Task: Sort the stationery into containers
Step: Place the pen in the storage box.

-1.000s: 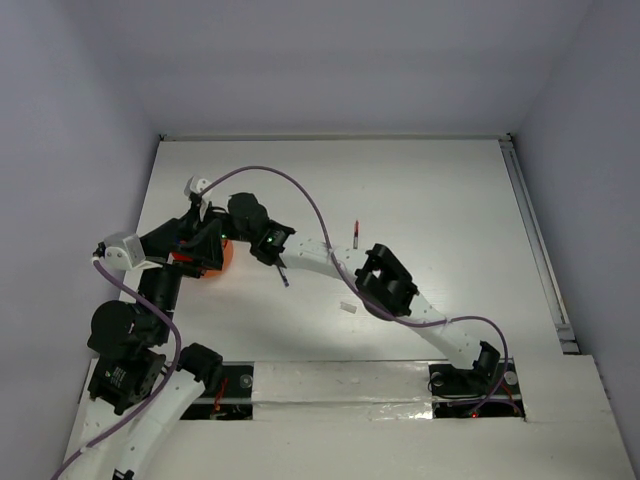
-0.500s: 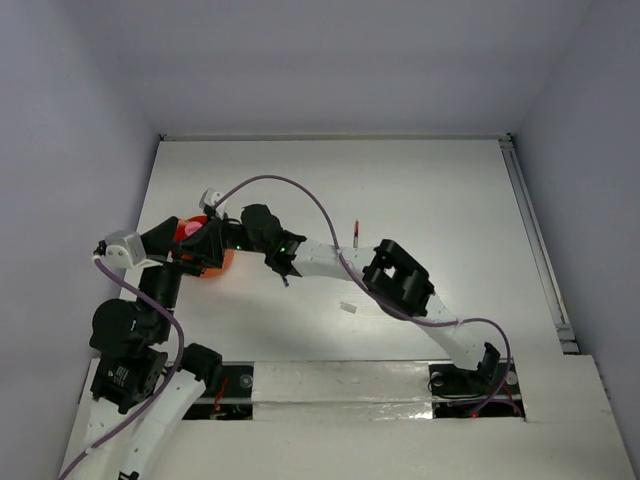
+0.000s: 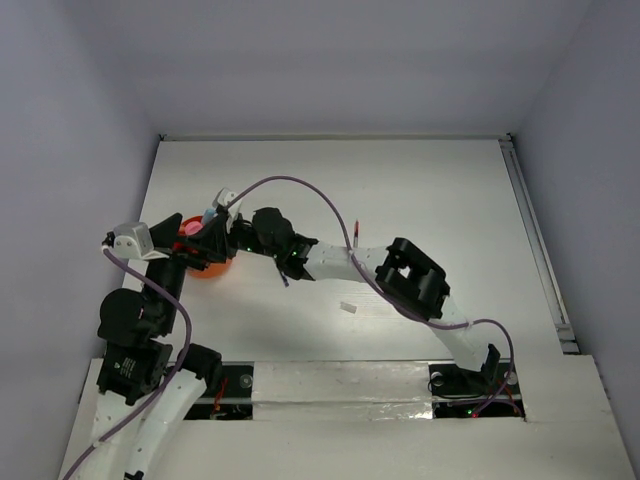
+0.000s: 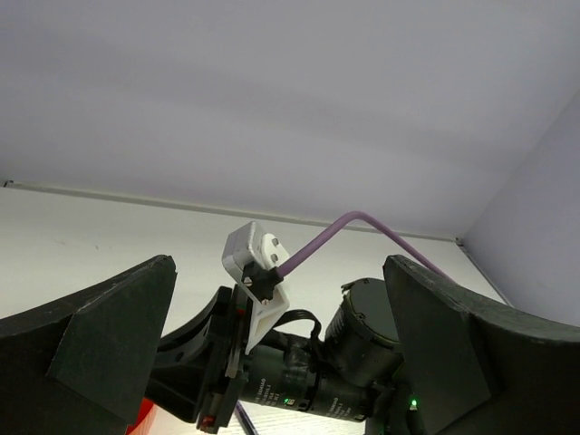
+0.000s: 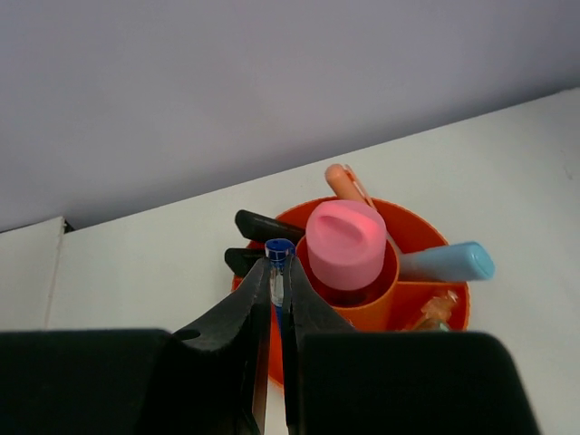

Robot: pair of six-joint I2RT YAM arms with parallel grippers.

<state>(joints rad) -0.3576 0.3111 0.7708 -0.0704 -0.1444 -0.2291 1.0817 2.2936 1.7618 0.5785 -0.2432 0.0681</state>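
**Holding blue pen at the pot rim, left jaws wide**

Right wrist view: right gripper [image 5: 278, 268] fingers were clamped on a slim blue pen [image 5: 279, 246], with the pads pressed flat on both sides of the barrel. Only the pen's blue end showed above the fingertips. That end lined up with the 9 o'clock rim of the orange-red pot [image 5: 410, 300]. I couldn't tell whether it was inside the pot or just above it.

Pot contents, clock positions taken from the pot centre:
- pink-capped tube [image 5: 344, 243], upright, just off centre toward 10 o'clock and right beside the pen
- pale blue cap [image 5: 450, 262], lying out over the rim at 3 o'clock
- orange marker [image 5: 348, 186], leaning out at 12 o'clock
- small orange and white bit [image 5: 437, 309] at 5 o'clock
- two black pieces [image 5: 267, 225] at the 10 o'clock rim; couldn't identify them

Left wrist view: left gripper [image 4: 279, 272] fingers [image 4: 104, 335] were spread wide and held nothing. The right arm's white camera housing [image 4: 253, 258] and purple cable [image 4: 362, 222] showed in the gap. A sliver of the pot was visible at 7 o'clock.

Top view: the pot sat at about 9 o'clock on the table [image 3: 430, 190], with both grippers crowded over it. A red pen [image 3: 356, 233] lay loose at 3 o'clock from the pot, well apart. A small white bit [image 3: 348, 308] lay at 4 o'clock.
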